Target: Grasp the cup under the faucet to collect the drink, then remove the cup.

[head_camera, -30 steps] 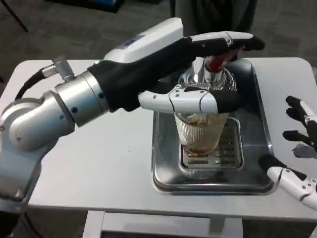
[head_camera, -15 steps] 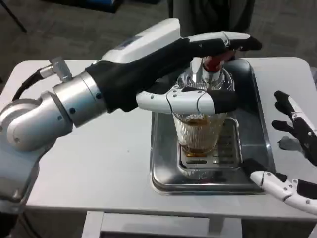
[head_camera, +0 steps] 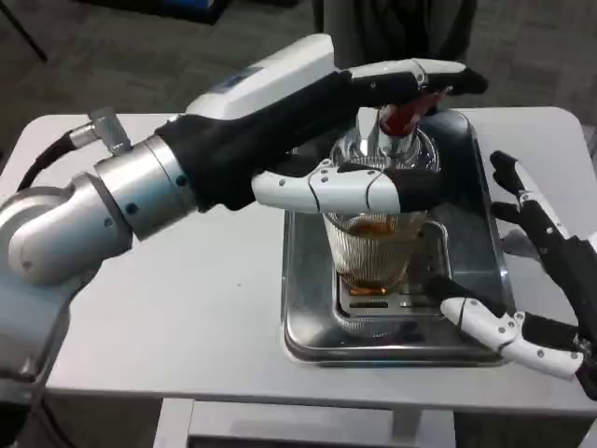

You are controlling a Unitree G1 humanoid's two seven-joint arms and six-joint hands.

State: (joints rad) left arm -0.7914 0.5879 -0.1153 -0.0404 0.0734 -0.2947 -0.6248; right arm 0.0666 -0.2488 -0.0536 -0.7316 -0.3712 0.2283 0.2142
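Note:
A ribbed glass cup (head_camera: 373, 254) with amber drink in it stands on the drip grate under the faucet. The faucet's red lever (head_camera: 404, 118) sits on a clear dispenser (head_camera: 424, 149). My left hand (head_camera: 364, 140) reaches in from the left. Its fingers (head_camera: 410, 77) lie over the lever and its thumb (head_camera: 345, 191) stretches across just above the cup's rim, clasping the faucet. My right hand (head_camera: 527, 280) is open to the right of the cup, thumb (head_camera: 490, 325) low by the tray's front and fingers spread, a short way off the glass.
The cup and dispenser stand in a steel tray (head_camera: 308, 322) on the white table (head_camera: 187, 308). My left forearm (head_camera: 140, 191) crosses above the table's left half. The table's right edge lies just behind my right hand.
My right hand has moved left from the table's right edge over the tray toward the cup. The left hand stays on the lever, and the drink has risen a little.

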